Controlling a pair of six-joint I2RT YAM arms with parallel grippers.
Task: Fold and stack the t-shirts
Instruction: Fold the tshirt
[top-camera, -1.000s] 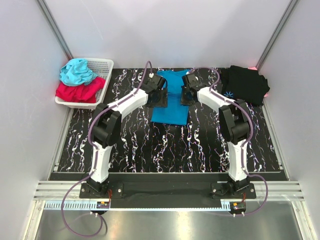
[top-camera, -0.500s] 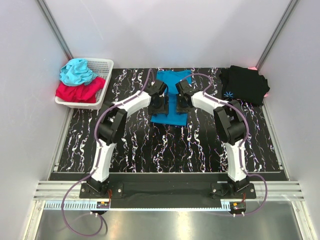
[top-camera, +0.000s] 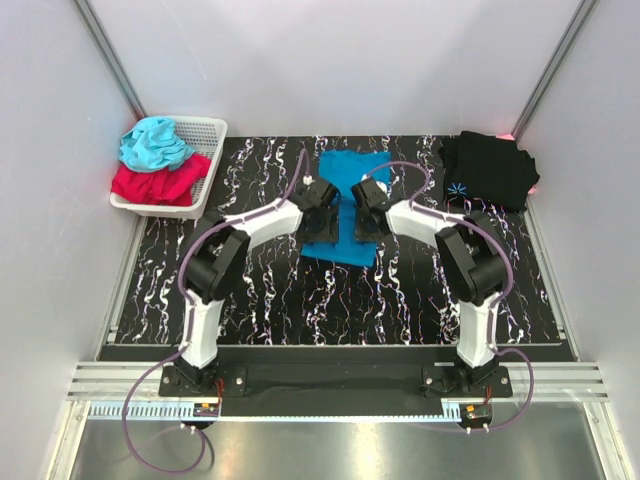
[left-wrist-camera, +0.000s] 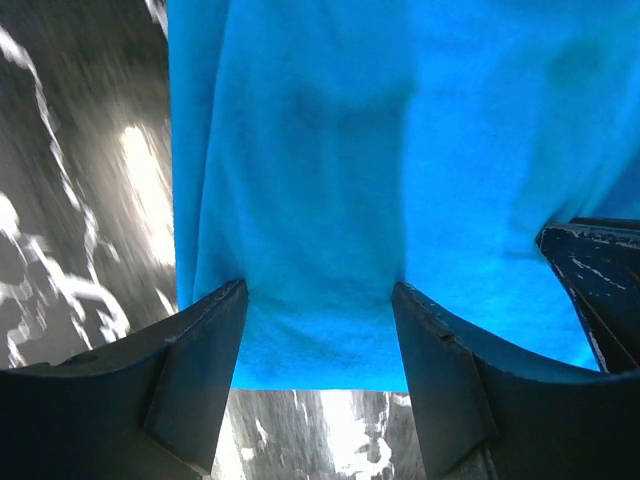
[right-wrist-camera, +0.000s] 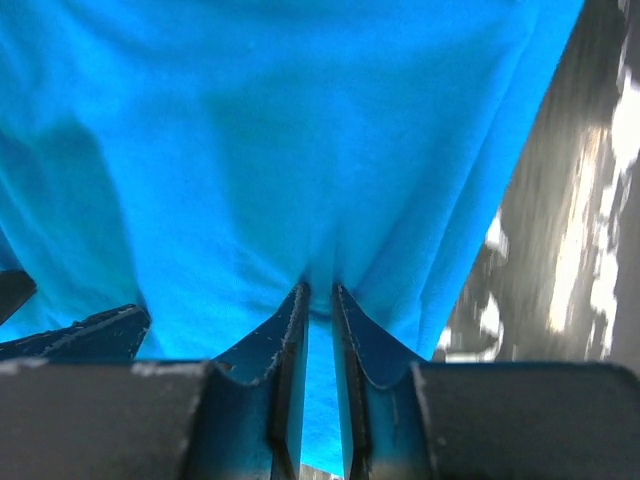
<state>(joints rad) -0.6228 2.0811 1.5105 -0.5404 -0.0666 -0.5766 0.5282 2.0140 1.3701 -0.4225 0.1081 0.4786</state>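
- We see the basket (top-camera: 203, 133) at far left, holding a cyan cloth (top-camera: 152, 143) atop a red cloth (top-camera: 155, 185).
- The blue tee (top-camera: 345, 168) lies centre far, and the black tee (top-camera: 490, 165) far right.
- The right gripper (right-wrist-camera: 318, 295) pinches the blue tee's hem.
- The left gripper (left-wrist-camera: 318, 300) has its jaws apart, with the hem between them.

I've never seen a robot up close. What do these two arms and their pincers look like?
Both the left arm and right arm have white tubular links joined by chunky black joints, on black base plates. A purple cable loops along each. The left gripper and right gripper are black, with two flat, tapering fingers, scuffed at the edges.
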